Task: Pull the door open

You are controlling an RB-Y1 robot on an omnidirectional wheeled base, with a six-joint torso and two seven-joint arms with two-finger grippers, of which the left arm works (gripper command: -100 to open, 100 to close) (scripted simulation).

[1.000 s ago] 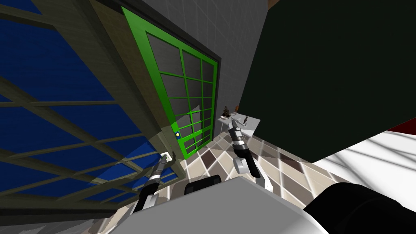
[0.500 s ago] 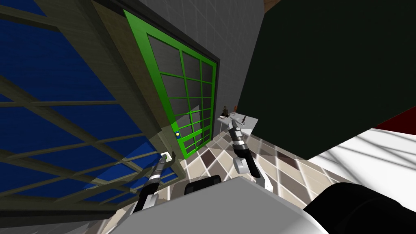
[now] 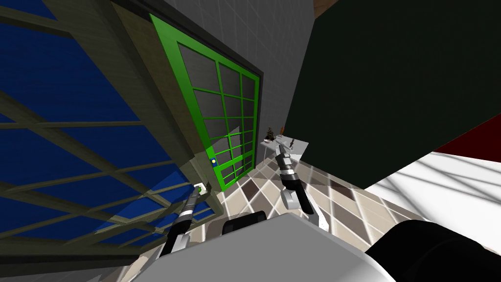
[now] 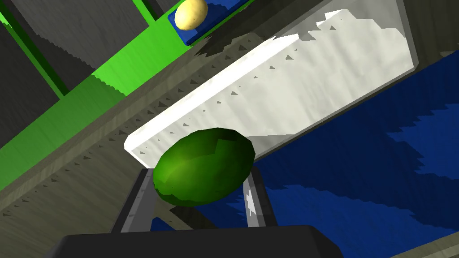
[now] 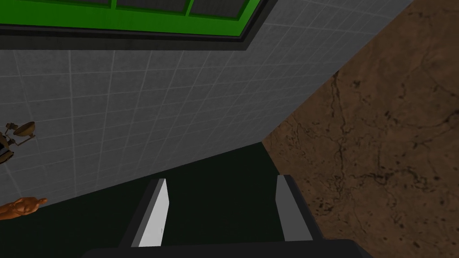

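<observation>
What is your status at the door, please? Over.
Left claw shut on green knob. Right claw open, holding nothing. Blue-paned door beside green door. Small white table ahead, apart from both.

Left of the green door (image 3: 220,112), the olive door leaf (image 3: 122,88) blocks passage, its green knob (image 4: 204,166) filling the left gripper (image 4: 199,181) — right of it, a table (image 3: 289,145) and dark wall (image 3: 391,88); the tiled floor (image 3: 259,188) before it lies open

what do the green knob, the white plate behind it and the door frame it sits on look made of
The green knob is smooth and slightly glossy, with a soft highlight on top: painted metal or plastic, I can't tell which. The white plate looks matte and faintly mottled, perhaps painted metal. The door frame is grey-brown with fine streaks like grain and a matte finish, so probably wood.
</observation>
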